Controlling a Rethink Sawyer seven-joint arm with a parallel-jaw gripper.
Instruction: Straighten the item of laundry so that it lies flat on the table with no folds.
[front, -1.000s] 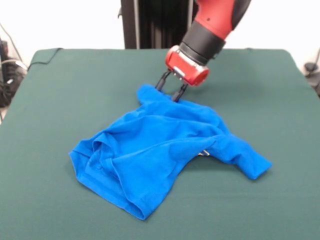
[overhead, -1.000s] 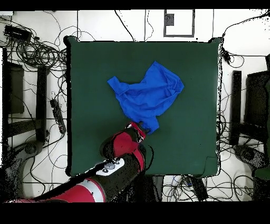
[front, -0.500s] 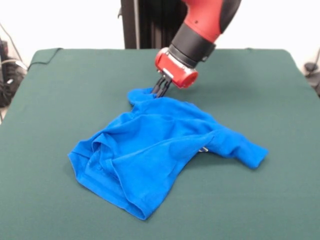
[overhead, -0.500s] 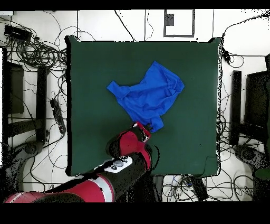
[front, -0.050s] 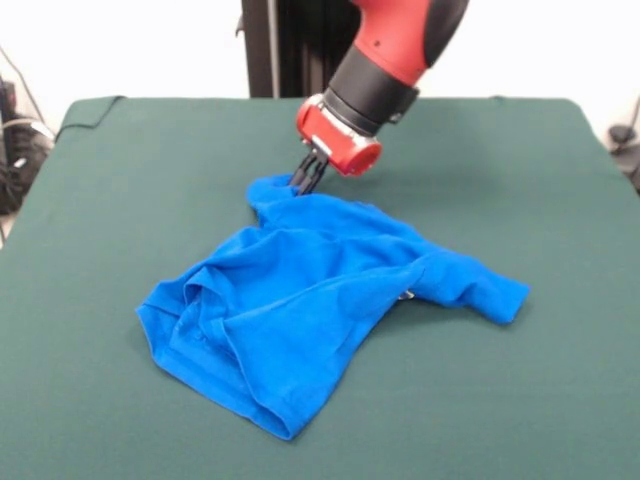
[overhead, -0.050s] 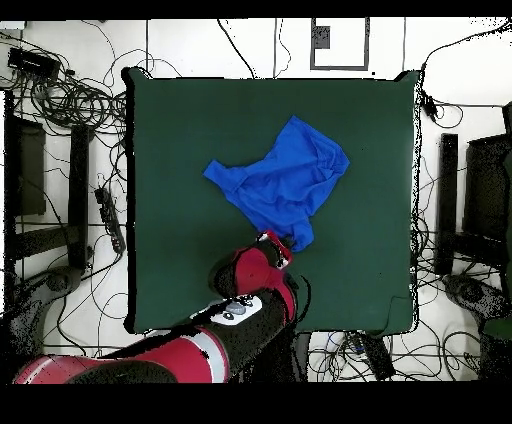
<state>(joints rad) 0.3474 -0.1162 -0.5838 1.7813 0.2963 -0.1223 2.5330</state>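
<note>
Pinching the far corner of the crumpled blue T-shirt (front, -0.050s: 320, 300) with fingers pressed together, the gripper (front, -0.050s: 306, 178) sits low over the green table (front, -0.050s: 110, 200), shirt bunched mid-table, one sleeve stretched out to the side.

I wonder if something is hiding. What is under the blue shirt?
Under the crumpled royal-blue T-shirt only the dark green felt table shows around it. A small pale bit peeks out near one sleeve; anything else underneath is covered. The claw pinches its far edge.
</note>
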